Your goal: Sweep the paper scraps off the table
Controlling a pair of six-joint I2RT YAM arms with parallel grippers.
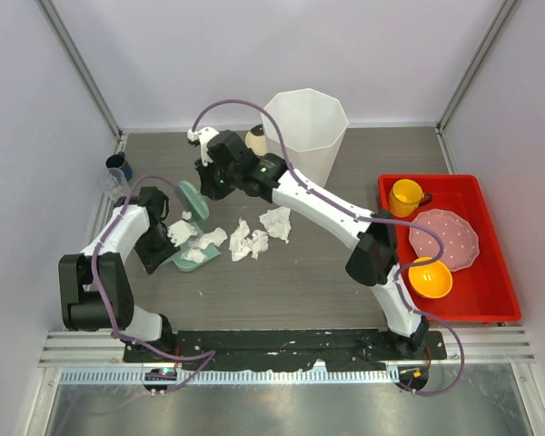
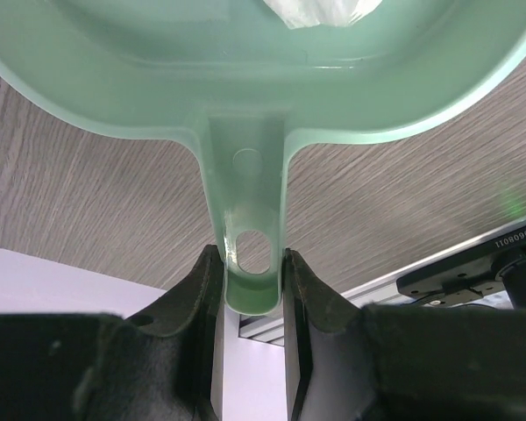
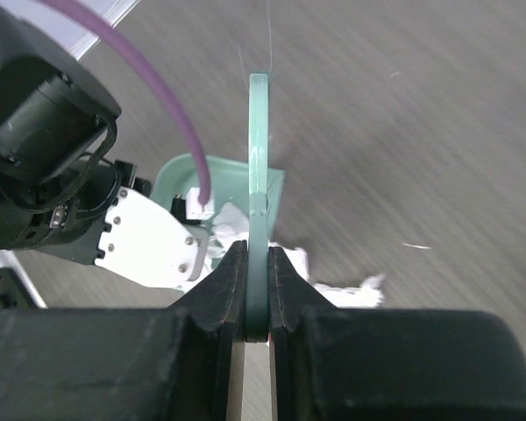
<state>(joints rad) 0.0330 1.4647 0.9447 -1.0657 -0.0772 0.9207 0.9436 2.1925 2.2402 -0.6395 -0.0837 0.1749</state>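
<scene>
1. My left gripper (image 2: pixel 252 263): clamped on the handle end of the green dustpan (image 2: pixel 245 88), one finger on each side of the handle by its hanging hole.
2. Dustpan: lies low on the left part of the table (image 1: pixel 327 291), its mouth facing right toward the loose scraps. My left wrist is just beside it on the left.
3. My right gripper (image 3: pixel 256 254): closed tight on a thin green scraper (image 3: pixel 259 158), seen edge-on from the wrist. From above, it is held just behind the dustpan.
4. Paper scraps (image 1: pixel 250 238): crumpled white pieces. Some sit inside the dustpan. A cluster lies on the bare table just right of its mouth, and one more piece lies slightly farther back and to the right.
5. White bin (image 1: pixel 304 127): tall and faceted, upright at the far edge, behind my right forearm.
6. Red tray (image 1: pixel 490 313): at the right side, well apart from the scraps. It holds a yellow cup (image 1: pixel 406 195), a pink plate (image 1: pixel 445 238) and an orange bowl (image 1: pixel 430 277).
7. Small dark blue cup (image 1: pixel 118 166): at the far left edge.
</scene>
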